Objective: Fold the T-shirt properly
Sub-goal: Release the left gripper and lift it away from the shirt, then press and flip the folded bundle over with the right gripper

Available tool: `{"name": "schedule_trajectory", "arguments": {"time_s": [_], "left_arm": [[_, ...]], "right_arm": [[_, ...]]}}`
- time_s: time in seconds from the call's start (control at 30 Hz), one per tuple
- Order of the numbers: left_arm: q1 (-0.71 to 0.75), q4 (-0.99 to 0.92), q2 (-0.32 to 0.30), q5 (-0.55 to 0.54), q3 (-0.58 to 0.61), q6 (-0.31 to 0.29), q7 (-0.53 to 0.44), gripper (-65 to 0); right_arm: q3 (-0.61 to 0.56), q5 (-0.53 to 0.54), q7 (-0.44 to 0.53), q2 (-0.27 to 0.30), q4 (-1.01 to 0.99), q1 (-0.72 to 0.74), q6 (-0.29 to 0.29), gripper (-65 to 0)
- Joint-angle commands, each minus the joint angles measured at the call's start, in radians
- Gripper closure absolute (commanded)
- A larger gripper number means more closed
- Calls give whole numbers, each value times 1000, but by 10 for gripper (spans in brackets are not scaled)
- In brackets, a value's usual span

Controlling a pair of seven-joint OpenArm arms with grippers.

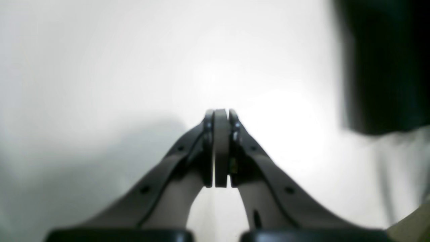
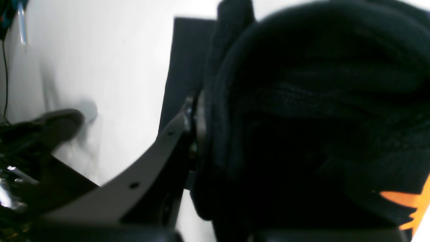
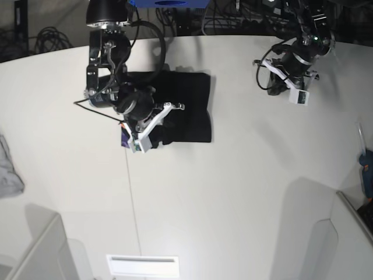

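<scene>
The black T-shirt (image 3: pixel 185 105) lies bunched and partly folded on the white table (image 3: pixel 233 192), at the back left. My right gripper (image 3: pixel 173 108) is shut on a thick fold of it. In the right wrist view the black cloth (image 2: pixel 309 111) wraps over the gripper (image 2: pixel 206 117) and hides one finger. A bit of orange print (image 2: pixel 403 200) shows low right. My left gripper (image 3: pixel 259 64) is shut and empty at the back right, well apart from the shirt. In the left wrist view its fingertips (image 1: pixel 220 116) meet above bare table, with a blurred black shape (image 1: pixel 386 67) at the upper right.
A small grey cloth (image 3: pixel 9 169) lies at the table's left edge. White bins stand at the front left (image 3: pixel 41 251) and front right (image 3: pixel 349 233). A blue object (image 3: pixel 367 164) sits at the right edge. Cables run along the back.
</scene>
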Motion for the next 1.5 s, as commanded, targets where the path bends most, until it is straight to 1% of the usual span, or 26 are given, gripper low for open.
{"name": "schedule_trajectory", "arguments": {"time_s": [0.0, 0.03, 0.17, 0.23, 0.3, 0.33, 0.37, 0.43, 0.73, 0.87, 0.97, 1.03, 1.1, 1.2, 1.37, 1.47], "left_arm": [[15, 19, -13, -25, -30, -3, -19, 0], [21, 17, -15, -41, -56, -5, -19, 0], [25, 12, -18, -44, -106, -6, -19, 0], [25, 8, -38, -44, -103, -6, -19, 0], [25, 8, -41, -44, -102, -6, -19, 0], [25, 8, -41, -44, -102, -6, -19, 0], [25, 8, -41, -44, -102, -6, -19, 0], [25, 8, -41, -44, -102, -6, -19, 0], [25, 8, -42, -44, -103, -6, -19, 0], [25, 8, -42, -44, -102, -6, -19, 0], [25, 8, -42, -44, -100, -6, -19, 0], [25, 8, -42, -44, -103, -6, -19, 0], [28, 8, -44, -44, -106, -6, -19, 0], [41, 8, -44, -44, -108, -6, -19, 0], [45, 6, -44, -44, -108, -6, -19, 0], [45, 6, -44, -44, -108, -6, -19, 0]], "right_arm": [[-2, 19, 17, -7, 19, 12, 1, 0], [-2, 19, 17, -7, 21, 8, 1, 0], [-2, 30, 17, -8, 33, 10, 3, 0], [-2, 85, 16, -8, 59, 8, -1, 0], [-2, 122, 10, -7, 79, 7, -4, 0], [-2, 121, 10, -7, 82, 7, -14, 0], [-2, 122, 13, -7, 79, 7, -42, 0], [-4, 125, 17, -7, 76, 8, -76, 0], [-5, 127, 16, -7, 68, -15, -85, 0], [-76, 127, 19, -5, 64, -19, -86, 0], [-111, 122, 77, -5, 62, -21, -97, 0], [-129, 121, 105, -4, 54, -21, -148, 0], [-143, 124, 120, 0, 31, -15, -171, 0], [-143, 124, 137, 1, 4, -13, -171, 0], [-142, 122, 139, 1, -1, -15, -171, 0], [-142, 122, 169, 1, -1, -15, -172, 0]]}}
